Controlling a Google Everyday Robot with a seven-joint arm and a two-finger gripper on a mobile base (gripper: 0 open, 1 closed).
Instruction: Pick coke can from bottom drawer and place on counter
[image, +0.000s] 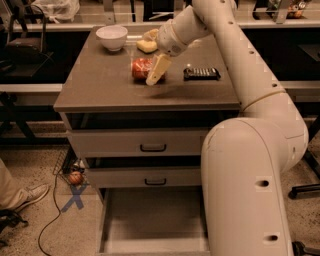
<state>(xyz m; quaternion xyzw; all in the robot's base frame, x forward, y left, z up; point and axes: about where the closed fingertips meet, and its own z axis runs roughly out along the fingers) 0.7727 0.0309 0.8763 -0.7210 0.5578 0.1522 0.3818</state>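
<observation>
The coke can (140, 68) is red and lies on the middle of the grey-brown counter (100, 85). My gripper (151, 73) reaches down from the arm at the upper right and is open at the can. One pale finger (158, 69) crosses the can's right end. The other finger is hidden. The bottom drawer (155, 222) is pulled out at the foot of the cabinet, and its flat grey floor is bare.
A white bowl (112, 36) stands at the counter's back left. A pale yellow object (146, 45) lies behind the can and a black flat object (200, 73) to its right. Two shut drawers have black handles (153, 148). An orange ball (75, 178) and a shoe (27, 194) are on the floor at left.
</observation>
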